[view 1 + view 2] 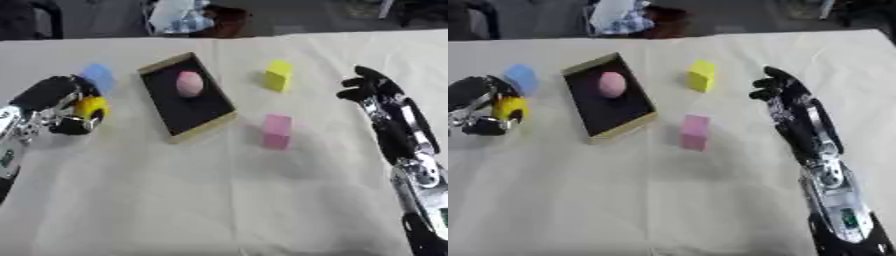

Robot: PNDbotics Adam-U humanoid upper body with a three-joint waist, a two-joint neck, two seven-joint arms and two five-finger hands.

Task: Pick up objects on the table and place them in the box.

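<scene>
1. Bench (pixel 219 200): covered in a pale cloth, and everything you're working with sits on its far half.
2. Your right arm comes in from the lower right. The right hand (pixel 785 100) is over the cloth, right of the yellow block, near it but apart. Its fingers are released, roughly straight and pointing left, holding nothing.
3. Your left arm comes in from the left edge. The left hand (pixel 57 105) is just left of the box, and its fingers are clenched round a yellow ball (pixel 91 107). Can't tell whether the ball is lifted or touching the cloth.
4. Box (pixel 186 96): a shallow tray with a tan rim and a black inside, lying askew, its long axis running from far-left to near-right. It's left of centre, between your left hand and the two blocks.
5. Pink egg (pixel 189 83): already inside the box, in its far half, resting on the black floor.
6. Pink block (pixel 276 131): upright on the cloth, just right of the box's near corner, not touching it.
7. Yellow block (pixel 279 75): upright on the cloth, beyond the pink block and right of the box's far end, well apart from both.
8. Blue block (pixel 98 77): on the cloth just past your left hand, left of the box's far corner. Contact with the hand isn't clear from either eye.
</scene>
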